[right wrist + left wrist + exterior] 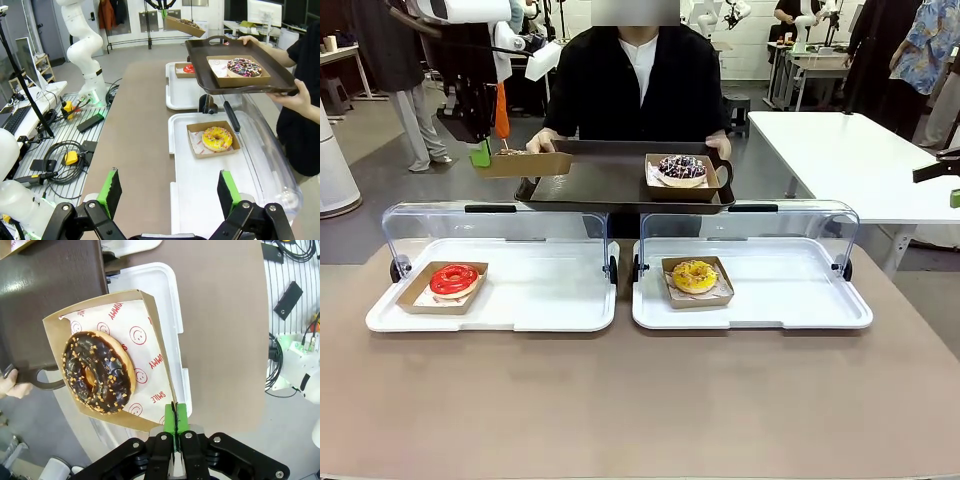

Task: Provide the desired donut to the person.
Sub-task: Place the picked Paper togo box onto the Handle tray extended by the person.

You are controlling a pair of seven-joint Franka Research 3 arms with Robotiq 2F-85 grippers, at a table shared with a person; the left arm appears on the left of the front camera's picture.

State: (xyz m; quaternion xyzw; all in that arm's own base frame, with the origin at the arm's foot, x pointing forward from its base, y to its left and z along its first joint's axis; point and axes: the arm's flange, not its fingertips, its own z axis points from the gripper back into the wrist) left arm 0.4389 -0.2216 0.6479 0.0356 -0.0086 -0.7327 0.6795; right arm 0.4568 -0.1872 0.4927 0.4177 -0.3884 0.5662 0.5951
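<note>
Left gripper clamped tight, raised (right gripper wide apart)

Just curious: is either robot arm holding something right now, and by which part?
The left end effector pinches the chocolate donut's cardboard tray by its rim corner. The right end effector is open, empty.

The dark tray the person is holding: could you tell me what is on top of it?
On the dark tray sits a cardboard tray with a sprinkled donut. The left hand holds another cardboard tray at its left edge.

We see bright, even indoor light from overhead, with soft shadows under the brown tray. The clear lids carry faint glare. Both wrist views bow at their edges, and the far background looks soft.
</note>
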